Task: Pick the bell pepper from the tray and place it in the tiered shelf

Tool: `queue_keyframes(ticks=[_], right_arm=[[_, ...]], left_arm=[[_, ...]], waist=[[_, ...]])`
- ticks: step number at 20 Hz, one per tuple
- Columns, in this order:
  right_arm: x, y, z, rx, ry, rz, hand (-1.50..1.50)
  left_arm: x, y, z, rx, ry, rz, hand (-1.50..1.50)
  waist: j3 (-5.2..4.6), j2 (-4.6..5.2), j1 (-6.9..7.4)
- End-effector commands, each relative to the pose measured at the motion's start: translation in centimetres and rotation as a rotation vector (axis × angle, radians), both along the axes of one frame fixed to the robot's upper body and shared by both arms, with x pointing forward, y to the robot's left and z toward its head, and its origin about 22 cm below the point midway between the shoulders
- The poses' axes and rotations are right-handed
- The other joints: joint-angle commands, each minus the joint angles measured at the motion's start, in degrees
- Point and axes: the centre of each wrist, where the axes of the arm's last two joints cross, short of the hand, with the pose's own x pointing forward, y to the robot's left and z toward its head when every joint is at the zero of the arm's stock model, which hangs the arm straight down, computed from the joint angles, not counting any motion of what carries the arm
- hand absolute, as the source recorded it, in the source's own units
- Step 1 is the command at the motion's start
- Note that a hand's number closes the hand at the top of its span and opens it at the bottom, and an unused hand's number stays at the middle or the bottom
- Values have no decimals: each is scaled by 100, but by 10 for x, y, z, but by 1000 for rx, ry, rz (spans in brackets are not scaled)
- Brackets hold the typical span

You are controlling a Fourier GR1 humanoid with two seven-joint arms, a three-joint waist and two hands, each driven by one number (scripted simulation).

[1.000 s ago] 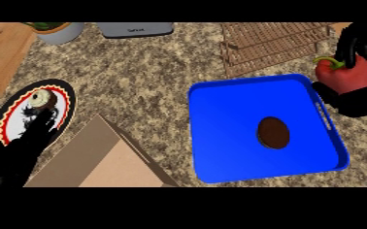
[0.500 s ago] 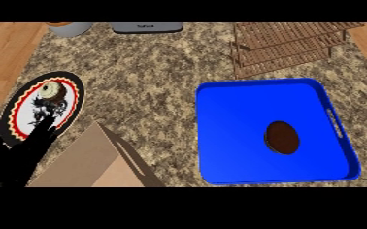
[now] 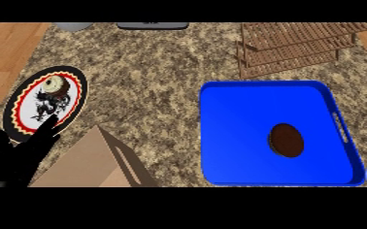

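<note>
We see a blue tray (image 3: 237, 126) lying flat on the table (image 3: 158, 63), with a dark brown oval object (image 3: 286, 139) resting right of its centre. No pepper shows in the tray or anywhere else in view, so we cannot say where it is. The wooden shelf (image 3: 297, 46) stands just beyond the tray's far edge, at the upper right, so a transfer from tray to shelf would be short.

The left robot hand (image 3: 32, 148) shows at the lower left edge, fingers straight and pointing up, holding nothing; we judge it to be resting. Its fingertips overlap the near rim of a patterned plate (image 3: 44, 102). A brown box (image 3: 93, 162) sits just beside that hand. The right robot hand is out of view (its state cannot be reported).

The tray and shelf lie well apart from the left robot hand, across the table. We judge that the right arm, on the tray's side, suits the task better. At the far edge, a grey item (image 3: 152, 25) and a pale vessel (image 3: 72, 26) are partly cropped.
</note>
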Motion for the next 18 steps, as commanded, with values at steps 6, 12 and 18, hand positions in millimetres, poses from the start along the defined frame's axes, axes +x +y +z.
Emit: queue_keyframes(ticks=[6,12,18], right_arm=[[38,-7,-17,-82,23,20,150],[63,-1,-28,-101,14,-9,150],[83,-2,-55,-119,15,-1,150]], left_arm=[[28,-50,-15,-163,-59,0,0],[32,-45,-22,-165,-51,-4,0],[41,-57,-11,-173,-56,-2,0]], waist=[[-170,117,-21],[-178,130,18],[-163,116,-10]])
